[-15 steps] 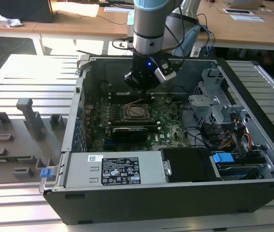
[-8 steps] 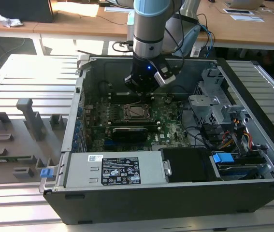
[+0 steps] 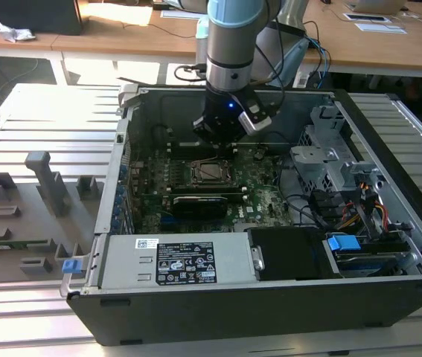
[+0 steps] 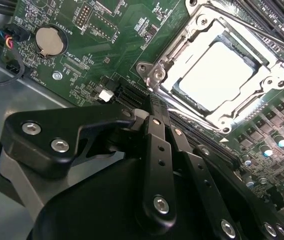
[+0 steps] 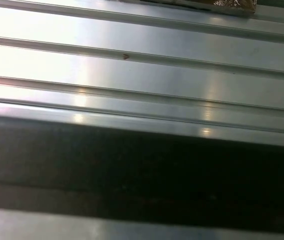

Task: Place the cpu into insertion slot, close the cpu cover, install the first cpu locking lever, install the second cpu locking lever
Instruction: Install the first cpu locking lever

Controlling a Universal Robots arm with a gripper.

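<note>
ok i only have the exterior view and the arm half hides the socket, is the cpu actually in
Observer: Yes. In the second wrist view the cpu is seated flat, with its silvery top showing.
Operator: and the cover, up or down
Observer: Down. The cpu cover lies flat and frames the chip through its window.
Operator: where's the tool
Observer: The tool is beside the cover's corner, above the green board, not over the chip.
</note>
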